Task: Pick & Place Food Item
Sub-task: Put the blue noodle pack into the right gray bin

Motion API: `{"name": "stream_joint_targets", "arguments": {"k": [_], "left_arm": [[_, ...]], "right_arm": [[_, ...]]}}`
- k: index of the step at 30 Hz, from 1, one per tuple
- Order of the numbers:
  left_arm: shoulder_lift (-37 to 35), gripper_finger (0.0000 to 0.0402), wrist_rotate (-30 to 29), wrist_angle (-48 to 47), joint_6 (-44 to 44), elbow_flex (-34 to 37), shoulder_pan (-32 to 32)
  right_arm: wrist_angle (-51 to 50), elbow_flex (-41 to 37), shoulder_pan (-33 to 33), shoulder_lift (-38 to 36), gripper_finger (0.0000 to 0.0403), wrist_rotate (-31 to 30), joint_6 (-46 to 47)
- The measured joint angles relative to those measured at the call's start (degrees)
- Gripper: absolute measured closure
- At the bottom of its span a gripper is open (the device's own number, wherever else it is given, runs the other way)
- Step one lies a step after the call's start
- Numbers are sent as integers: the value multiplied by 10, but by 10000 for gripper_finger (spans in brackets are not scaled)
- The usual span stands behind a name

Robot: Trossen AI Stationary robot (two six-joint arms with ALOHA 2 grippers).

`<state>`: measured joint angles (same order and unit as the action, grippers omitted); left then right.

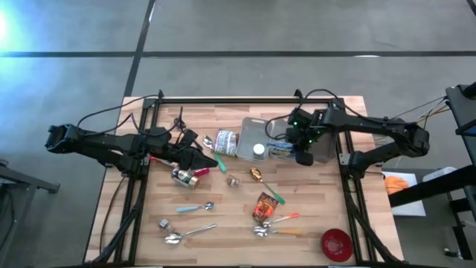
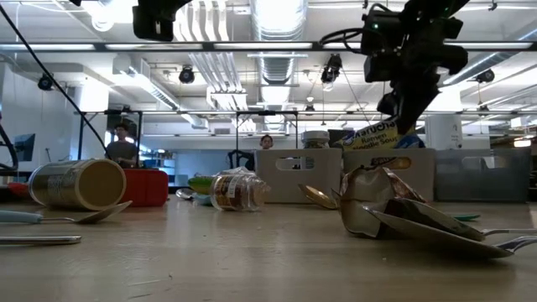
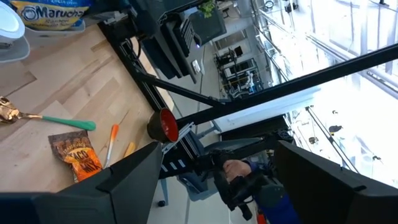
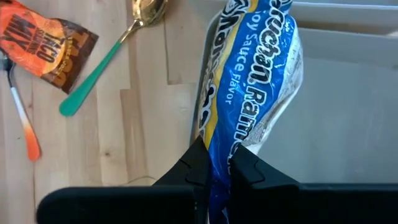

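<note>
The food item is a blue, yellow and white ramen packet (image 4: 249, 74), also seen in the low view as the packet (image 2: 373, 134). It hangs over a grey bin (image 1: 253, 128) at the table's far middle, with my right gripper (image 4: 214, 168) shut on it. The right gripper (image 1: 301, 149) slants down over the bin. My left gripper (image 1: 212, 160) stands open at the table's left-middle, above a can (image 1: 186, 176), nothing between its fingers (image 3: 124, 180). My right gripper pinches one end of the packet (image 4: 219, 152) between its two fingers, coming from above and slanting down. The packet hangs below the fingers, tilted, across the bin's rim (image 4: 202, 93). Whether its lower end touches the bin, I cannot tell.
On the wood lie a jar (image 1: 227, 141) on its side, a taco mix packet (image 1: 264, 206), a gold spoon with a green handle (image 1: 264, 182), several more spoons (image 1: 186, 234) and a red bowl (image 1: 336, 243) at the near right. A white-lidded jar (image 1: 258, 150) is in the next bin to the left.
</note>
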<state>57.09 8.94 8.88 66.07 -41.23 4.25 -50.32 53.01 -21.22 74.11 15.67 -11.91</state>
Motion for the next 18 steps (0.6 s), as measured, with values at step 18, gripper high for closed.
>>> {"name": "stream_joint_targets", "arguments": {"k": [18], "left_arm": [[0, 86, 0, 0, 0, 0, 0]], "right_arm": [[-4, 0, 10, 0, 309, -2, 64]]}}
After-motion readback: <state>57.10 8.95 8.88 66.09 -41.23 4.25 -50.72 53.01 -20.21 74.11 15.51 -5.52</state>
